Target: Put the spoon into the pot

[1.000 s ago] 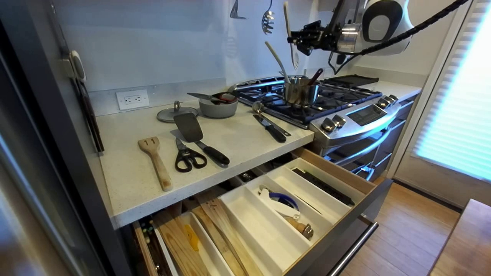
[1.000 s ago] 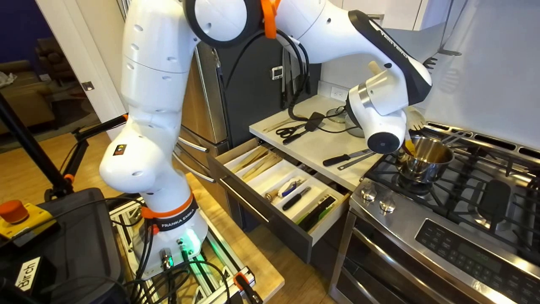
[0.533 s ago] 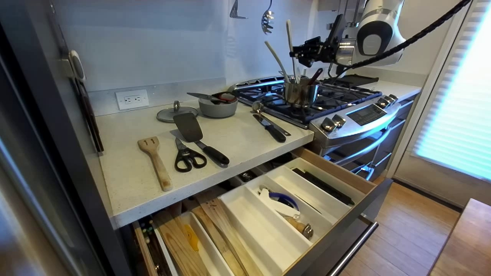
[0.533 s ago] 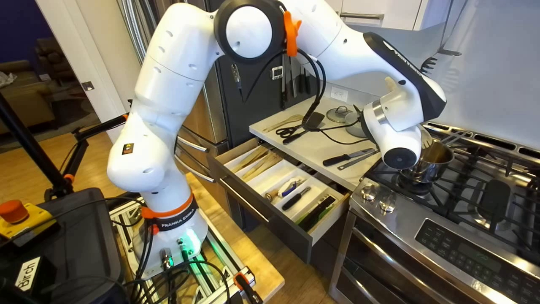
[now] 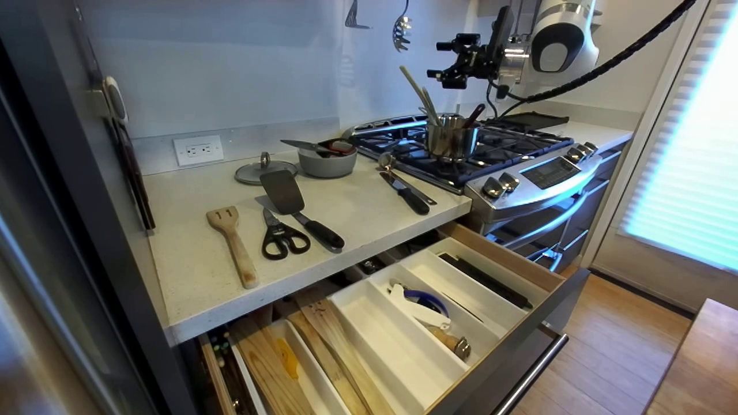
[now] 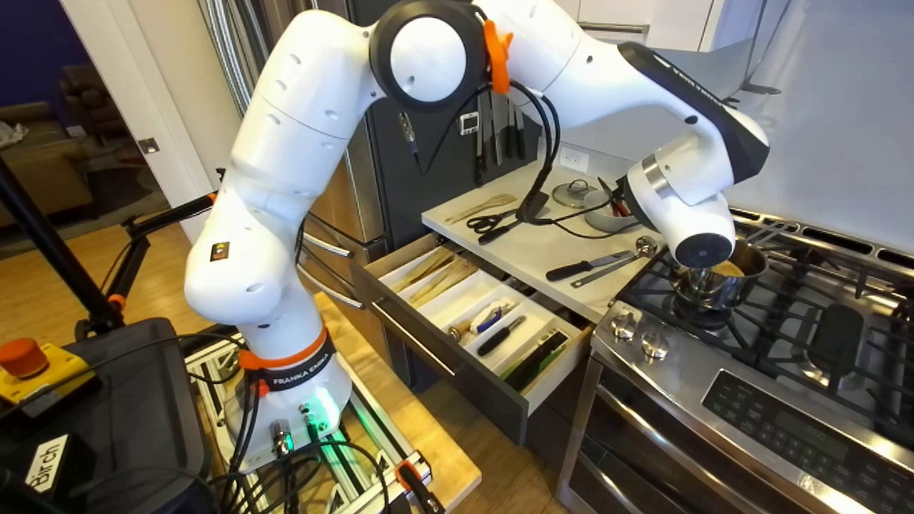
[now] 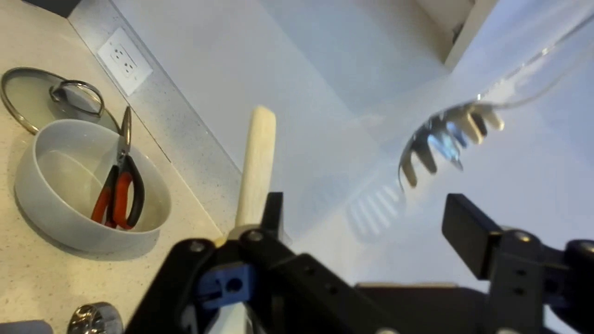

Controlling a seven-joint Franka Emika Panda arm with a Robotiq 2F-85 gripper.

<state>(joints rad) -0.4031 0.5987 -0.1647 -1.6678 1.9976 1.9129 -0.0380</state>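
Observation:
The shiny steel pot (image 5: pixel 452 142) stands on the stove's grates, and in an exterior view a red handle and two pale handles (image 5: pixel 416 86) lean out of it. One of those pale handles is the spoon's; which one, I cannot tell. Above the pot my gripper (image 5: pixel 441 60) is open and apart from every handle. In the wrist view, a pale wooden handle (image 7: pixel 256 167) rises behind and outside one finger, while only wall shows between the spread fingers of the gripper (image 7: pixel 366 222). My wrist covers the gripper and part of the pot (image 6: pixel 717 289) in an exterior view.
A metal pasta server (image 7: pixel 441 134) hangs on the wall close beyond my fingers. On the counter lie a grey bowl (image 5: pixel 327 162) holding scissors, a glass lid (image 5: pixel 266 170), a wooden spatula (image 5: pixel 233 245) and a knife (image 5: pixel 410 196). A drawer (image 5: pixel 403 340) below is pulled out.
My gripper lowered the spoon into the pot, then its fingers spread and it rose a little. The released handle tipped over and now leans on the pot's side.

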